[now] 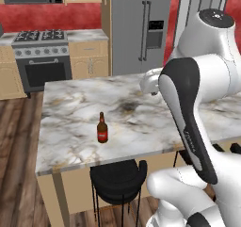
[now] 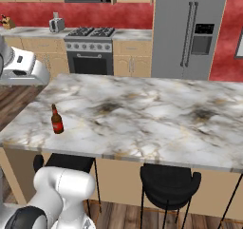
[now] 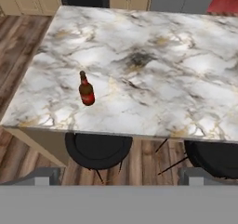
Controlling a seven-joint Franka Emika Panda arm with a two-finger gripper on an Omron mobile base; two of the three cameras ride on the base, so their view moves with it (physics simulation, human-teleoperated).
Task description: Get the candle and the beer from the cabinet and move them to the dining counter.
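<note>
The beer [image 1: 102, 127], a dark brown bottle with a red label, stands upright on the marble counter [image 1: 141, 113], near the corner closest to the robot and a little way in from both the front edge and the end. Nothing touches it, and the marble around it is bare. No candle stands on the part of the counter that shows. The end effector [image 3: 118, 179] hangs well above and back from the bottle, looking down over the counter's front edge; its two finger tips [image 3: 46, 175] sit wide apart with nothing between them, so it is open and empty. A black stool [image 1: 118, 178] is tucked under the counter just below the bottle, with a second stool [image 2: 170, 184] further along. Across the wooden floor are a stove [image 1: 41, 56], a grey fridge [image 1: 141, 28] and tan base cabinets against a red wall. Judging by this, the bottle is delivered and the candle remains. The likely hazard is the arm's bulky elbow [image 1: 186, 108] sweeping low over the counter as it turns away, which could tip the tall, narrow bottle or push it off the nearby edge.
</note>
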